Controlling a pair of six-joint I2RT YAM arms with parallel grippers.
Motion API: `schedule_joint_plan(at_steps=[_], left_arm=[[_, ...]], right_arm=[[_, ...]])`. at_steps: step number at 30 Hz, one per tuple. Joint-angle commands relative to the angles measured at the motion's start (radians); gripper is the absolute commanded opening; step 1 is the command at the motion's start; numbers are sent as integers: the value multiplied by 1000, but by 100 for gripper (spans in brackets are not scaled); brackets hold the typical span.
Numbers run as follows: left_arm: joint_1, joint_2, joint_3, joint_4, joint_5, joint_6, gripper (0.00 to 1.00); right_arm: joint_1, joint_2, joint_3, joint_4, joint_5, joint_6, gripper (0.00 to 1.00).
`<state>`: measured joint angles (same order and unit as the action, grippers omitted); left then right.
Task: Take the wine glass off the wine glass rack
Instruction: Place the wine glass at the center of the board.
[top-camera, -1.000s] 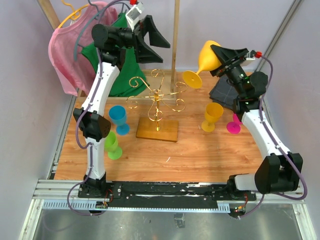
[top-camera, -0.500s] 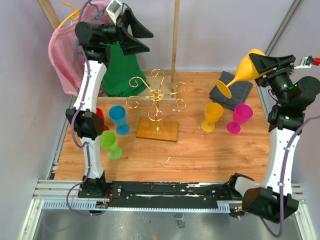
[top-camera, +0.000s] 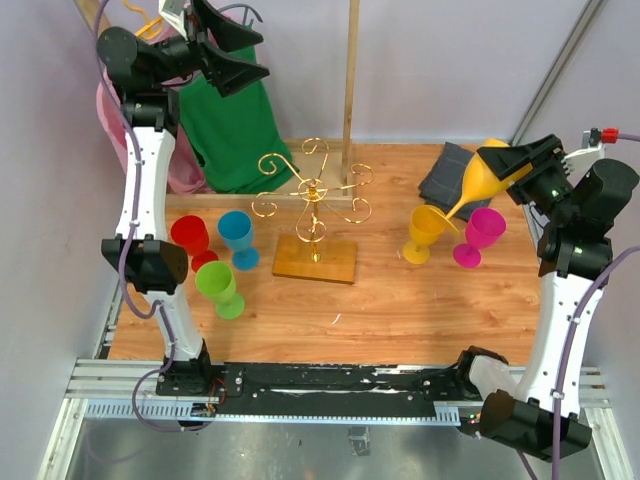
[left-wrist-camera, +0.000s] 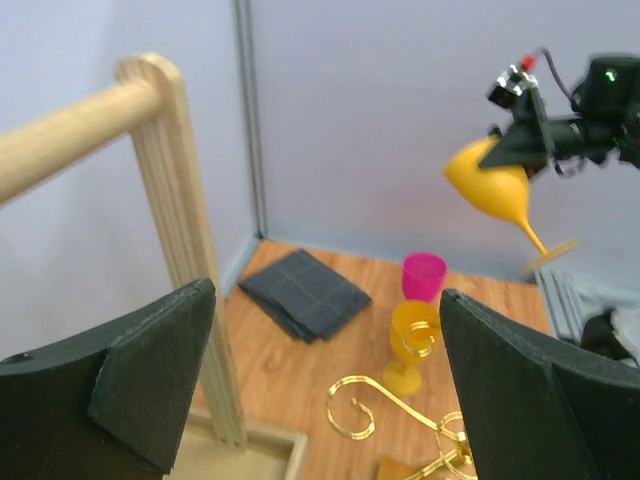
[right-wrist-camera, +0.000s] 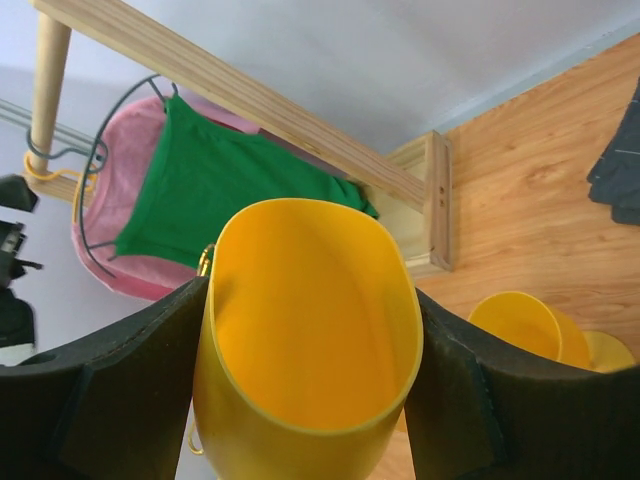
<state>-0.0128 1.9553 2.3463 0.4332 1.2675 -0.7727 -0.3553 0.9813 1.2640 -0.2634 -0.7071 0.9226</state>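
Already off the gold wine glass rack (top-camera: 314, 190), the yellow wine glass (top-camera: 478, 183) hangs tilted, its bowl clamped in the right jaws, its foot high up in front of a standing yellow glass (top-camera: 425, 232). Lowering it carelessly could topple that one. The left jaws gape empty, raised high.

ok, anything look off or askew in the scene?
Only the held glass: the right gripper has it tilted in the air, foot lowest, in front of the standing yellow glass and pink glass. The rack stands upright and bare. No spill or damage that I can see.
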Motion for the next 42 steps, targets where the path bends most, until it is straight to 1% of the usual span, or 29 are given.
schedule_joint_plan(at_steps=[1, 3, 7, 13, 16, 19, 22, 25, 28, 33, 39, 42], left_arm=[[-14, -80, 63, -499, -217, 486, 99], [-27, -99, 63, -598, -300, 586, 99], [-54, -132, 48, -724, -445, 673, 99], [-112, -190, 6, -804, -668, 755, 99], [-141, -190, 34, -849, -727, 773, 99], [-161, -192, 51, -869, -757, 783, 99], [-167, -194, 58, -869, -772, 778, 99], [-171, -191, 62, -874, -771, 774, 99], [-177, -184, 66, -886, -767, 774, 99], [-182, -180, 66, -896, -767, 786, 99], [-185, -180, 64, -912, -767, 804, 99], [-185, -181, 62, -922, -765, 809, 99]], right_arm=[[0, -47, 22, -78, 10, -134, 66], [7, -51, 34, -119, 24, -176, 66], [21, -68, 41, -191, 63, -274, 66], [47, -116, 23, -298, 176, -446, 66], [56, -142, 9, -321, 242, -508, 66], [66, -176, -15, -329, 297, -562, 65], [85, -210, -50, -324, 357, -611, 64], [136, -226, -76, -329, 428, -658, 64], [216, -231, -87, -333, 497, -675, 63], [397, -233, -105, -322, 691, -704, 64], [638, -222, -120, -306, 977, -723, 64], [783, -211, -136, -285, 1130, -724, 65]])
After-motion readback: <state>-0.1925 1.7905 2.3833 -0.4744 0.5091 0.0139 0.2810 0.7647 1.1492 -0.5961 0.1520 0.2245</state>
